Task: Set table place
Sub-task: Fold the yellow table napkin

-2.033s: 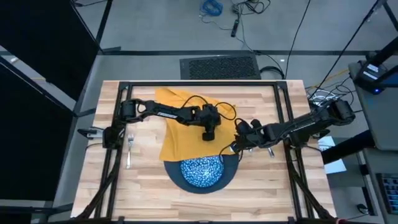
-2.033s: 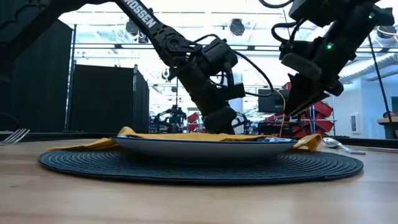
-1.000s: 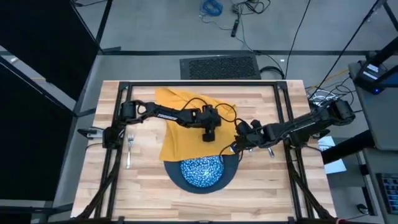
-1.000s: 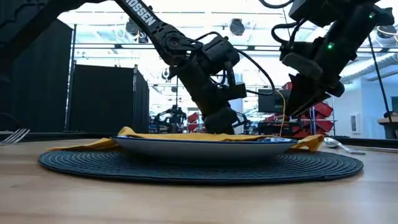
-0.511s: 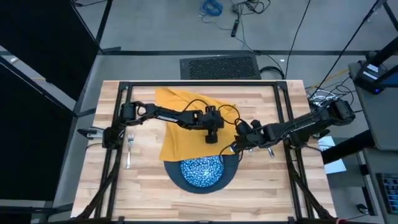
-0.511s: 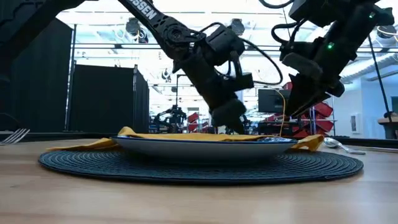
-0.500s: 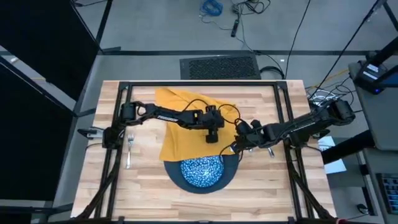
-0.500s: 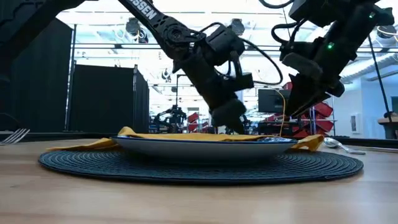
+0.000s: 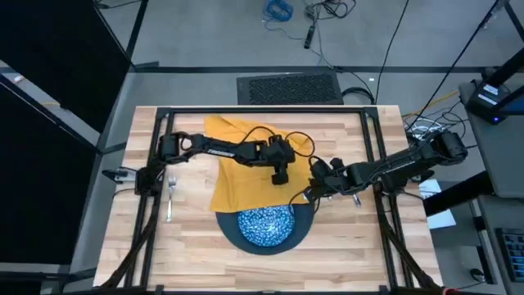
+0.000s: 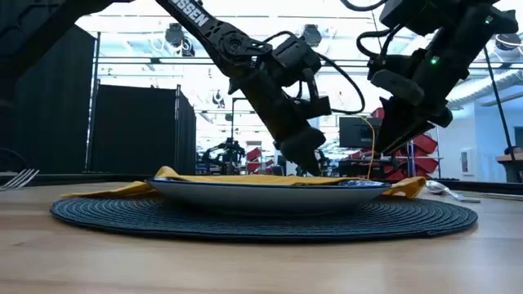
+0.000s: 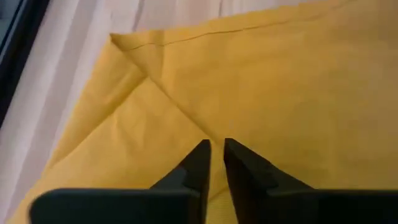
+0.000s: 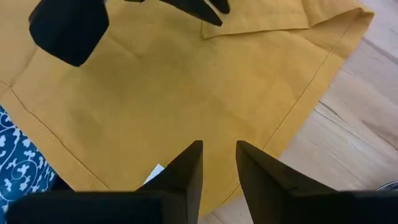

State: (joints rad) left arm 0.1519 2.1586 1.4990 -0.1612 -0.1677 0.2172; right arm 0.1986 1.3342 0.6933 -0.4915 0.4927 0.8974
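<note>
Over the yellow napkin [image 9: 237,176], left pincer [image 9: 280,175] nearly closed, right pincer [image 9: 307,199] slightly parted, gripping nothing, beside speckled dish [image 9: 266,227].

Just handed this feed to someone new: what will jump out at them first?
The yellow napkin spread crooked across the table's middle, one edge lying over the speckled dish on the dark placemat near the front edge. Both claws crowd over it: the left claw above the cloth's centre, nearly shut, and the right claw by the plate's rim. A fork lies off to the left.
</note>
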